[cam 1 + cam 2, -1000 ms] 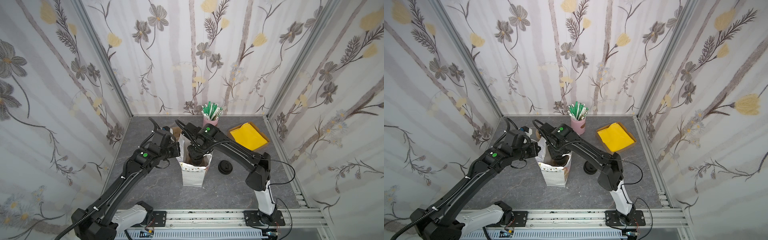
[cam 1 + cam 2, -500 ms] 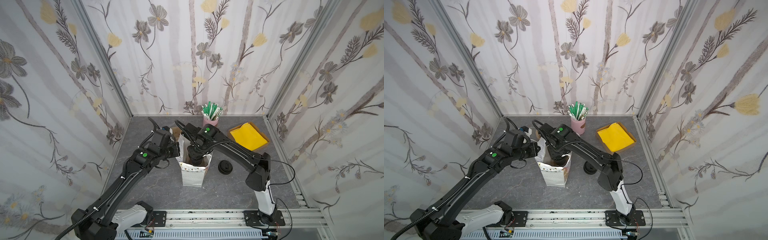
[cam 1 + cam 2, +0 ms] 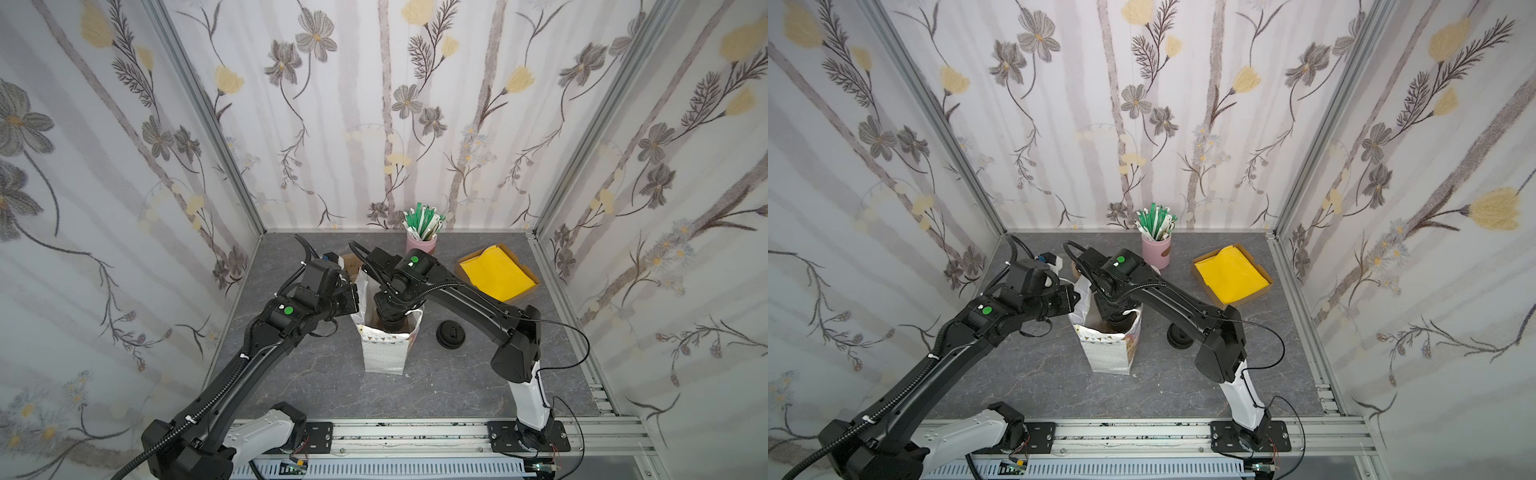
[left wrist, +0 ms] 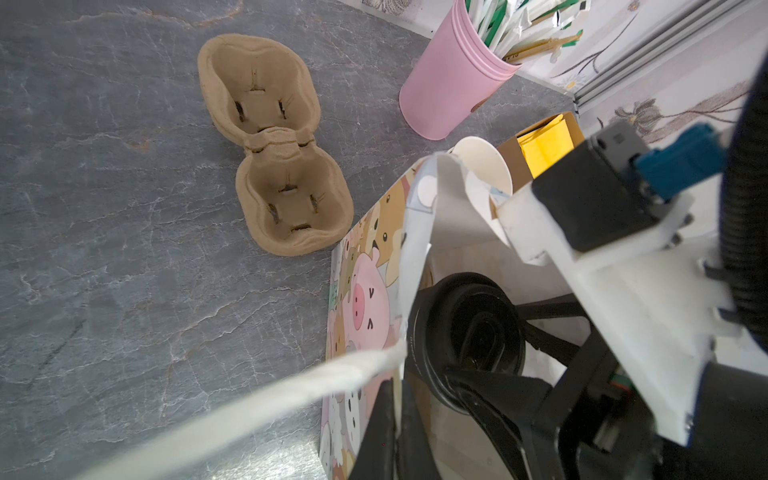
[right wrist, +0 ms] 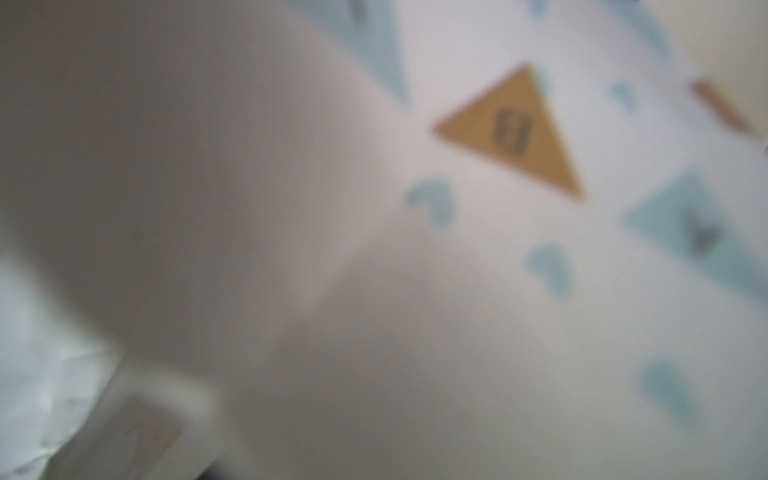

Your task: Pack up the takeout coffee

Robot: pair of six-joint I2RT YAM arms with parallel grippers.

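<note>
The white handled bag (image 3: 384, 353) (image 3: 1108, 353) stands upright mid-table, its cartoon-printed side (image 4: 361, 291) showing in the left wrist view. My left gripper (image 4: 395, 436) (image 3: 355, 297) (image 3: 1075, 297) is shut on the bag's upper left wall, holding the mouth apart. Inside the bag sits the takeout coffee (image 4: 469, 316), seen by its black domed lid. My right gripper (image 4: 482, 338) reaches down into the bag with a black finger on each side of the cup, shut on it. In both top views the cup is hidden by that arm. The right wrist view shows only a blurred bag wall (image 5: 540, 249).
Loose black lids (image 3: 450, 334) (image 3: 1177, 336) lie just right of the bag. A pink cup of straws (image 3: 422, 243) (image 4: 449, 91) stands at the back, and a box of yellow napkins (image 3: 496, 274) at back right. A pulp cup carrier (image 4: 274, 141) and a lidless paper cup (image 4: 484, 166) sit behind the bag.
</note>
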